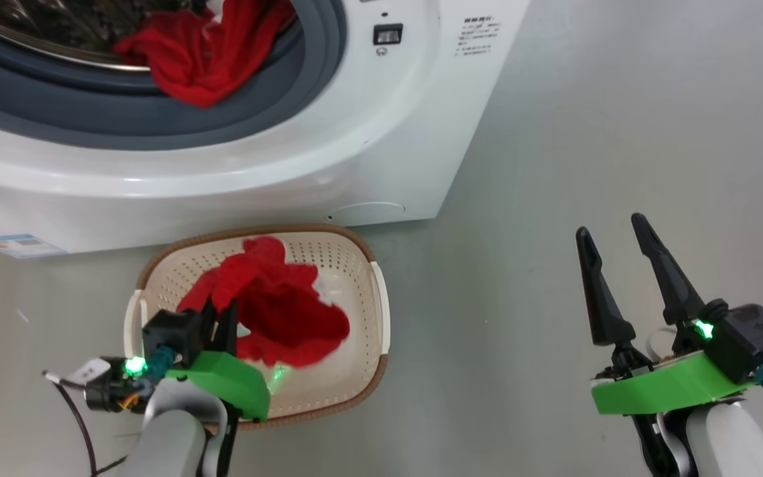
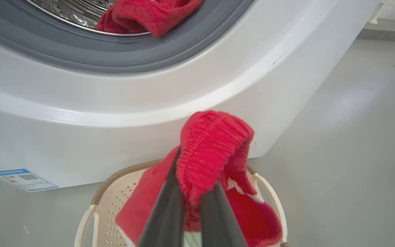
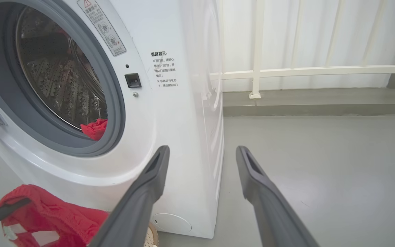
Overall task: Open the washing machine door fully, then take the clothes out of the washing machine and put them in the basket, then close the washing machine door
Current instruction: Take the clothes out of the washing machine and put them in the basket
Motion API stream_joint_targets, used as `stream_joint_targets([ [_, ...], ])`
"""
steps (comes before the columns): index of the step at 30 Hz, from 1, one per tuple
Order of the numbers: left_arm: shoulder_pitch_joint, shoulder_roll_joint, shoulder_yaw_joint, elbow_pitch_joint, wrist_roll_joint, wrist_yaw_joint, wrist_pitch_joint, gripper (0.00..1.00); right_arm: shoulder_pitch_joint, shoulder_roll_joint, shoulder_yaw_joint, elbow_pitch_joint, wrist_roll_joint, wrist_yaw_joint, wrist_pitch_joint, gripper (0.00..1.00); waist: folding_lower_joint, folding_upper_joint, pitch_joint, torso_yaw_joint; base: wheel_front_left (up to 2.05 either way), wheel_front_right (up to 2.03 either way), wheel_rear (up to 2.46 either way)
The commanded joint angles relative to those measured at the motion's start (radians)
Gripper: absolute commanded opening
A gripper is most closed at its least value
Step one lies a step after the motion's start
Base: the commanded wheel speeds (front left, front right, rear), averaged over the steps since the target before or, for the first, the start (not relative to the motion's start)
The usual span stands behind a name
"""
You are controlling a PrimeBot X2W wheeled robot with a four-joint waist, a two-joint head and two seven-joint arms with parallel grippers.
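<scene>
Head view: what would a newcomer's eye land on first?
A red garment pinched in the shut left gripper, hanging over the cream basket at lower left. Another red garment spilling over the washing machine's grey seal at top left; the right gripper stands open at lower right.

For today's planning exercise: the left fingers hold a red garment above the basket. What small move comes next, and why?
Probably open the left fingers: they pinch the garment right over the basket, so it should drop in. More clothes wait in the drum.
</scene>
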Motion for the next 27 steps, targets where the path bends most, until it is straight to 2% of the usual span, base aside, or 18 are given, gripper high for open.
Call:
stream_joint_targets([
  [1,-0.027,0.017,0.037,-0.006,0.004,-0.009,-0.012,0.0,-0.026,-0.006,0.023,-0.027,-0.008,0.006,-0.006,1.0,0.0,0.0,0.02,-0.011,0.0,0.0,0.0],
  [19,-0.171,-0.017,0.101,0.361,0.012,-0.073,-0.012,0.0,-0.058,-0.006,0.041,-0.027,-0.01,0.006,-0.006,1.0,0.0,0.0,0.108,-0.069,0.0,0.0,0.0],
  [27,-0.243,-0.034,0.104,0.553,-0.006,-0.1,-0.012,0.0,-0.063,-0.006,0.039,-0.033,-0.016,0.006,-0.006,1.0,0.0,0.0,0.145,-0.074,0.0,0.0,0.0],
])
